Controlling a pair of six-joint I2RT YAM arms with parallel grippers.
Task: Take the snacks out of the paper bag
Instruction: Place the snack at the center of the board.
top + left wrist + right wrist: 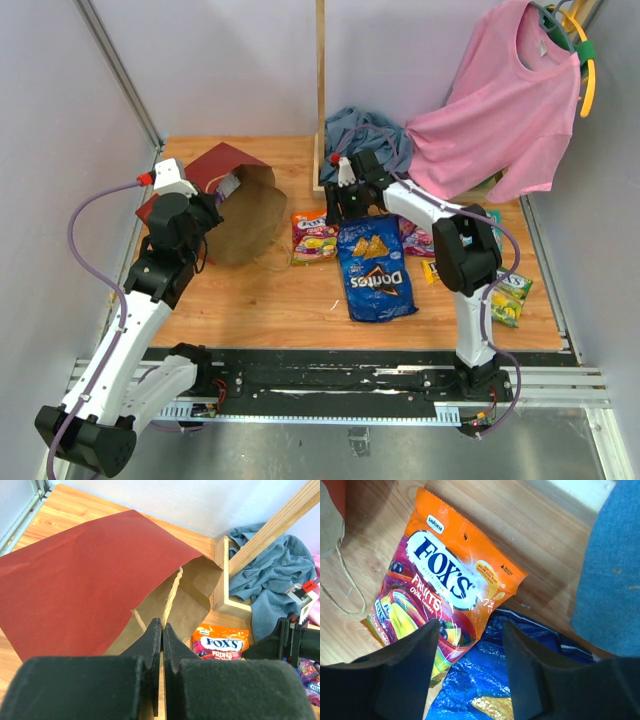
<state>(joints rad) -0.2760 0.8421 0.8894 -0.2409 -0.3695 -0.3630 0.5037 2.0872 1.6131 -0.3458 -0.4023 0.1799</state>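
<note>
Snacks are lying out on the tabletop (260,300), right of the paper bag (245,205). The Fox's packet (440,595) is sitting nearest the bag mouth. The Doritos bag (375,268) is lying just beside it, its top corner tucking under the packet's lower edge. Smaller packets are sitting further right, a green one (510,295) near the edge. A purple-and-white packet is left inside the bag, showing at its open mouth.

Right claw (471,635) is hovering over the Fox's packet with fingers apart, gripping nothing. Left claw (162,630) is pressing fully together at the bag's rim, cord (172,592) running into it, looking clamped on the bag and propping the mouth open.

Handling, judging by looks: packets are reading light, with glossy, slippery film, likely crinkling and sliding under the pads. The Fox's one is looking lumpy with hard candy, so pinching a sealed flat edge or corner should be holding better than the bulging middle. Doritos is looking puffy and crushable, so gripping the top seam gently is making sense. The bag is thin, floppy paper, so pulling hard is risking tearing or dragging it.
</note>
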